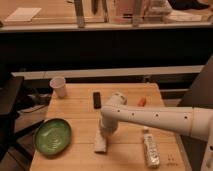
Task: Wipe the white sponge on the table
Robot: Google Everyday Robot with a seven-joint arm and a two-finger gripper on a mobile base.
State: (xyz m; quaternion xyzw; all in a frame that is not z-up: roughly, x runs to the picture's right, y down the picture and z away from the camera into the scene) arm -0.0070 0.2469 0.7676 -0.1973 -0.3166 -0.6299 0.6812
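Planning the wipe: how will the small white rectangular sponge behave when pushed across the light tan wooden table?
The white sponge, beneath the gripper, looks soft, so it probably squashes. Lying flat on the table, it should slide, not roll.
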